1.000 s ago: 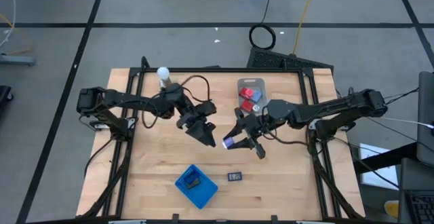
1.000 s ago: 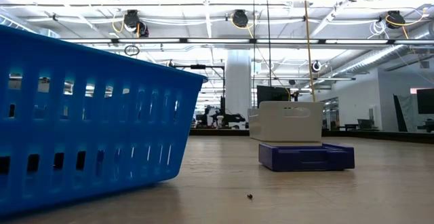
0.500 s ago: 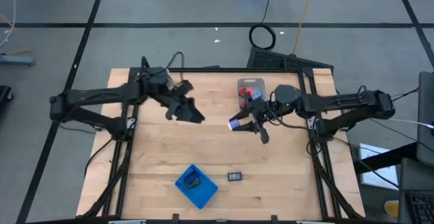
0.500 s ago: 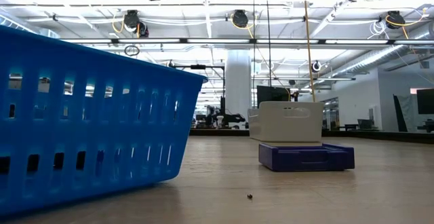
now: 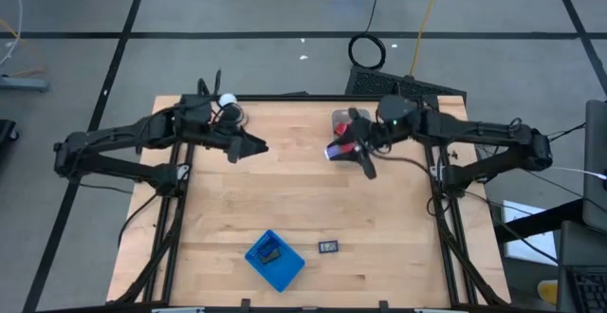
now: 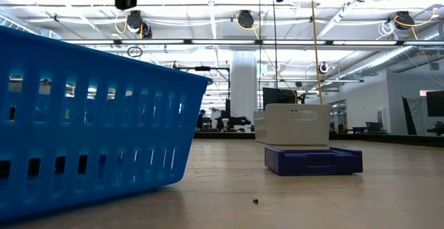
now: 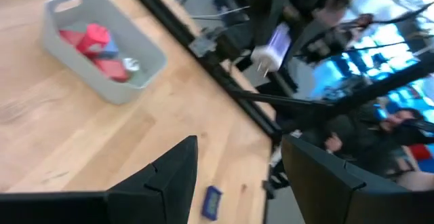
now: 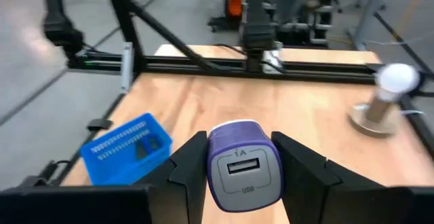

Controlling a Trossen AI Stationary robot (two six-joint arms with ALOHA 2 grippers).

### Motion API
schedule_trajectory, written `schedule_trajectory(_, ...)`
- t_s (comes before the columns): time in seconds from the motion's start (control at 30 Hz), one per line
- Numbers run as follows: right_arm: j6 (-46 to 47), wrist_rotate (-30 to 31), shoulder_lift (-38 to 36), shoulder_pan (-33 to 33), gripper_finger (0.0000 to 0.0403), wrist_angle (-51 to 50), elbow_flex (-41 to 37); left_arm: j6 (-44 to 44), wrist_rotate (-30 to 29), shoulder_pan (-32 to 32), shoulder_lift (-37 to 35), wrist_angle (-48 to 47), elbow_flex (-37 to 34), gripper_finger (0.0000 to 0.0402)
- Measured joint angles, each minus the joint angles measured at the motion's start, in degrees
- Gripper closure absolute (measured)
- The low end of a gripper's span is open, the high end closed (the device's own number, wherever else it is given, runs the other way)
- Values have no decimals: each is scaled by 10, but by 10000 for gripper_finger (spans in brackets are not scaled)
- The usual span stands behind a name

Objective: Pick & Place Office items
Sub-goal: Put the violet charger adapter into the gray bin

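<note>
My right gripper (image 5: 343, 154) is shut on a purple-and-white USB charger block (image 8: 243, 166), in the air beside the near left corner of the clear bin (image 5: 349, 128). The bin holds red blocks (image 7: 91, 41). My left gripper (image 5: 252, 147) is open and empty above the table's far left part, near the white ball on its stand (image 5: 228, 101). A small dark rectangle (image 5: 328, 247) lies flat on the table near the front. In the low view it shows as a dark blue block (image 6: 305, 146). My right gripper pinches the charger's two opposite sides (image 8: 211, 163) between its two fingers. The face with the USB port (image 8: 242, 167) is turned back toward the wrist. The charger is lifted clear of the table.
A blue slotted tray (image 5: 275, 259) stands near the front edge, with a dark piece inside. It fills the left of the low view (image 6: 90, 125). Bare wood lies across the table's middle. Black frame rails run along the table's left, right and far sides.
My right gripper has carried the charger toward the table's far edge, from the middle up to the clear bin, staying shut on it. My left gripper has drawn back toward the far left, near the white ball.
</note>
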Motion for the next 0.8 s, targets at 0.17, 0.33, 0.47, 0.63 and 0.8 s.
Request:
schedule_trajectory(0.17, -4, 5, 0, -47, 273, -60, 38, 3, -54, -15, 2, -35, 0, 188)
schedule_trajectory(0.33, -6, 32, 0, -84, 273, -133, 68, 5, -131, -32, 10, -64, 0, 188)
schedule_trajectory(0.47, -5, 34, 0, -107, 273, -170, 75, 6, -179, -45, 9, -82, 0, 188)
schedule_trajectory(0.63, -5, 48, 3, -127, 274, -212, 75, 4, -197, -54, 9, -93, 0, 188)
schedule_trajectory(0.8, -6, 63, 11, -144, 274, -254, 75, -1, -198, -55, 9, -95, 0, 188)
